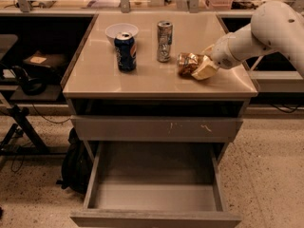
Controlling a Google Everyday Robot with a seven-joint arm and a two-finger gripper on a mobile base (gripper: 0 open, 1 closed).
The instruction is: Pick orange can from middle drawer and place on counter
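1. Carrying the tall silver can (164,41) near its back middle, the bench (95,75) is a smooth, glossy top, so I judge that thin metal would slide on it if nudged.
2. Pulled open well below and in front of the silver can, the middle drawer (152,196) shows only its bare grey floor.
3. Upright near the silver can stands the blue soda can (125,51), on the side away from the arm.
4. Just beside the silver can, on the side away from the blue soda can and not touching it, the orange can (187,64) lies tipped over. Whether it rests on the bench or hangs a hair above it cannot be told. Crinkled and dented, it is probably light, thin-walled and easily crushed, and its shiny skin looks slippery. The safest hold is across the middle of the body with gentle pressure, not at the rims.
5. At the orange can's end farther from the silver can, the gripper (203,68) appears clenched on the orange can, grasping it from that side.
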